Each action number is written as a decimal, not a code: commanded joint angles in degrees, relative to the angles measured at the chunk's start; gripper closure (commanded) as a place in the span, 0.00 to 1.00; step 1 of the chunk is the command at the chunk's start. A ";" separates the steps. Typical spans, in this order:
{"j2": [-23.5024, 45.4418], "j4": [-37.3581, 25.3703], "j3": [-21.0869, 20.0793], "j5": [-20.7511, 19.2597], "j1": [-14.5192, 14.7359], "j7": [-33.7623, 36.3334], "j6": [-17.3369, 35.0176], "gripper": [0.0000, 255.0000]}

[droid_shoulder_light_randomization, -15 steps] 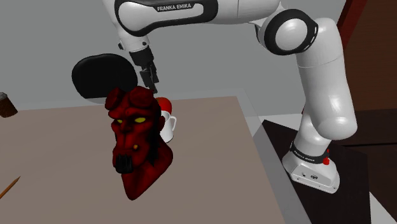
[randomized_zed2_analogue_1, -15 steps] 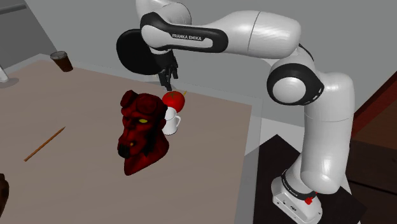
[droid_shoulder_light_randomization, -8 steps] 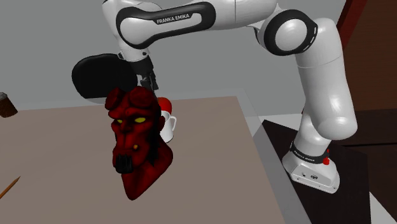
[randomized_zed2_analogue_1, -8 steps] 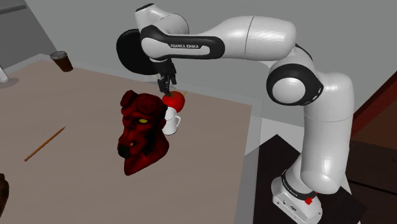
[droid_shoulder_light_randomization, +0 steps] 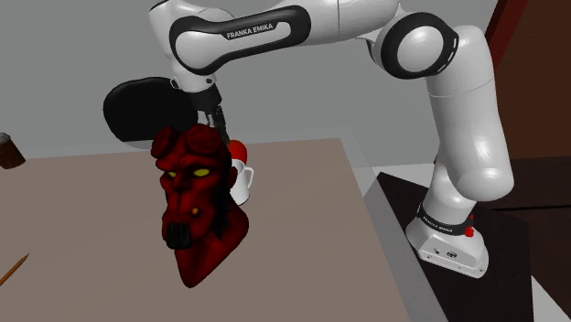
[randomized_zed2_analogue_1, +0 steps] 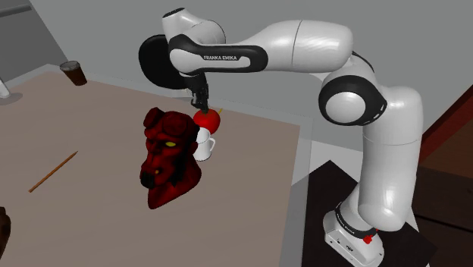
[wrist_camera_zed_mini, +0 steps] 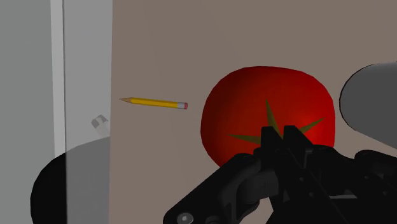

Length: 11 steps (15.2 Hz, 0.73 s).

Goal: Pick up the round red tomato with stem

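Observation:
A round red tomato (randomized_zed2_analogue_1: pixel 207 120) with a green star-shaped stem sits beside a small white mug (randomized_zed2_analogue_1: pixel 203 146) on the brown table (randomized_zed2_analogue_1: pixel 250 174). In the shoulder view the tomato (droid_shoulder_light_randomization: pixel 238 149) peeks out behind a red horned head. My black gripper (randomized_zed2_analogue_1: pixel 202 106) comes straight down onto the tomato's top. In the wrist view the fingers (wrist_camera_zed_mini: pixel 286 137) are drawn together right at the stem of the tomato (wrist_camera_zed_mini: pixel 248 108), shut on it. The tomato still rests on the table.
A large dark-red horned demon head (droid_shoulder_light_randomization: pixel 194 206) stands close beside the mug. A black round object (droid_shoulder_light_randomization: pixel 146 110) lies behind it. A yellow pencil (wrist_camera_zed_mini: pixel 154 102) lies on the table past the tomato. A brown stick (randomized_zed2_analogue_1: pixel 53 171) and a dark cup (randomized_zed2_analogue_1: pixel 73 73) are further off.
The gripper has come down onto the tomato's top and its fingers have gone from open to shut at the stem. The tomato and mug have not moved.

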State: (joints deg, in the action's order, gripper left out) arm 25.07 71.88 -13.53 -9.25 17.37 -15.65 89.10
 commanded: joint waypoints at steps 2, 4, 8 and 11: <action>-0.01 0.21 0.01 0.01 -0.02 0.01 0.07 1.00; 0.23 -0.34 0.01 -0.04 0.06 0.02 -0.24 1.00; 0.93 -4.54 0.01 -0.18 0.44 -0.23 -3.72 1.00; 1.74 -8.15 0.03 -0.35 0.81 -0.42 -6.52 1.00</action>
State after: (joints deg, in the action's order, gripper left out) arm 26.49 64.85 -13.51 -9.53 18.06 -16.02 83.40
